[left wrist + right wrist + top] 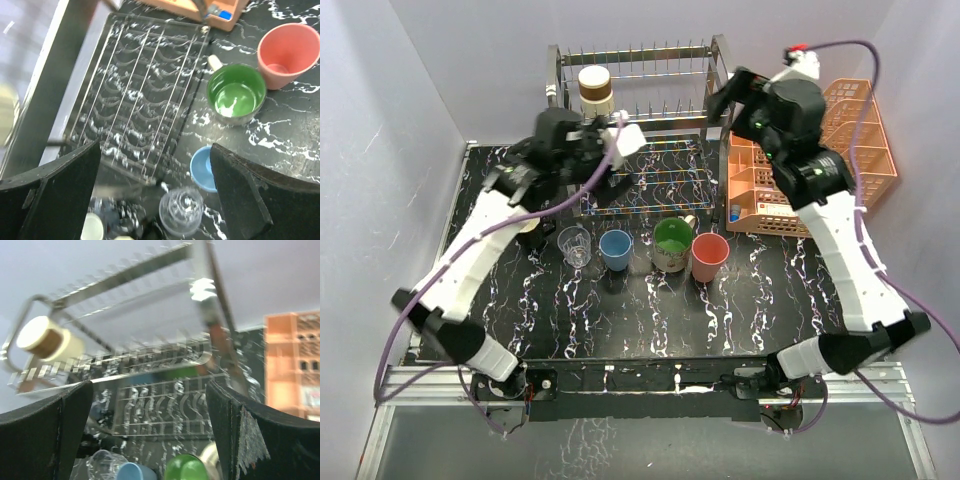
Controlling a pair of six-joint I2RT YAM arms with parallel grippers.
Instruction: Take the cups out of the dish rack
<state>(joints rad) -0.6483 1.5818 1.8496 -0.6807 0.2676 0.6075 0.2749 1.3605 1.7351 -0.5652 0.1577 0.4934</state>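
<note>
Only one cup shows in the dish rack [650,110]: the brown-and-cream cup [595,90], on the upper tier at the upper left of the rack in the top view. The wire bottom tier is bare where the left wrist view takes it in.

Four cups stand upright in a row on the black marbled table [770,300], just below the rack in the frame. From left to right they are the clear glass [575,243], the blue cup [615,248], the cream mug [672,243] and the salmon-pink tumbler [709,256]. The mug shows only its glossy green inside, and the tumbler and blue cup show only their own bottoms. A small white cup [92,227] sits at the lower edge of the left wrist view, blurred.

The left gripper [156,150] hangs over the bottom tier, jaws spread wide, grasping nothing. The right gripper [149,390], also spread and grasping nothing, faces the rack from its right side.

The orange mesh trays [840,140] stand right of the rack, with a small blue item [225,15] in one compartment.
</note>
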